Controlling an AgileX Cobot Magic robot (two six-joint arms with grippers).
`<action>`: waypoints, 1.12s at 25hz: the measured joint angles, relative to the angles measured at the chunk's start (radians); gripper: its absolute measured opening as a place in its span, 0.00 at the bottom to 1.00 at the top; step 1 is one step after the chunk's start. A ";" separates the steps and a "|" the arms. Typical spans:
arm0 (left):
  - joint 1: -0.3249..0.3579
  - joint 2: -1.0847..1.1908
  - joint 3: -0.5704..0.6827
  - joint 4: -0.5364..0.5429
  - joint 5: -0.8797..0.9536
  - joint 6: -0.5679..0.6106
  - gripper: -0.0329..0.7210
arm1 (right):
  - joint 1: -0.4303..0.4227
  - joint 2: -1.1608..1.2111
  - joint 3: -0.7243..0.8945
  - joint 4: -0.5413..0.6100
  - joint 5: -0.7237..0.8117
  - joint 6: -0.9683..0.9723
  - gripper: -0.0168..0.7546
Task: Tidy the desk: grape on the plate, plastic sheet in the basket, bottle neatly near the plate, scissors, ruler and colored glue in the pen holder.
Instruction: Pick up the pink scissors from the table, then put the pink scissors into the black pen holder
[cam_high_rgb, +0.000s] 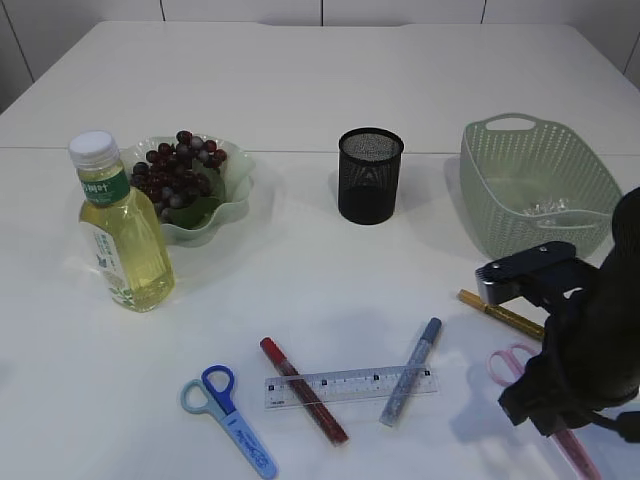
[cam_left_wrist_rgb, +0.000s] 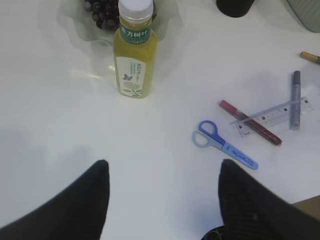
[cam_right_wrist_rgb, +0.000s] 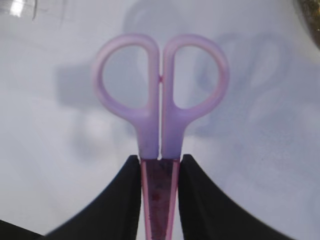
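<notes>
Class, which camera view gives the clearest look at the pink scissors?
The right wrist view: the pink scissors fill the frame, both handle loops clear, the right gripper fingers closed on the sheathed blades. The exterior view shows both handle loops, one partly hidden, and part of the blades beside the arm. The left wrist view misses them.

The bottle carries a green band below its white cap with white Chinese characters; in the left wrist view they look like 东方树叶, though the print is small. Lower down, its pale label shows a small dark leaf-like emblem and lines of fine print too small to read. The clear ruler bears dark scale marks and numerals, none sharp enough to make out. The blue scissors have pale marking along the sheath, unreadable.
</notes>
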 joint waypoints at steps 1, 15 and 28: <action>0.000 0.000 0.000 0.000 0.000 0.000 0.70 | 0.005 0.000 -0.004 0.001 0.000 0.000 0.29; 0.000 0.000 0.000 -0.006 0.000 -0.002 0.70 | 0.008 0.000 -0.227 0.001 -0.188 -0.051 0.29; 0.000 0.000 0.000 -0.008 -0.002 -0.002 0.70 | 0.008 0.048 -0.360 0.001 -0.525 -0.057 0.29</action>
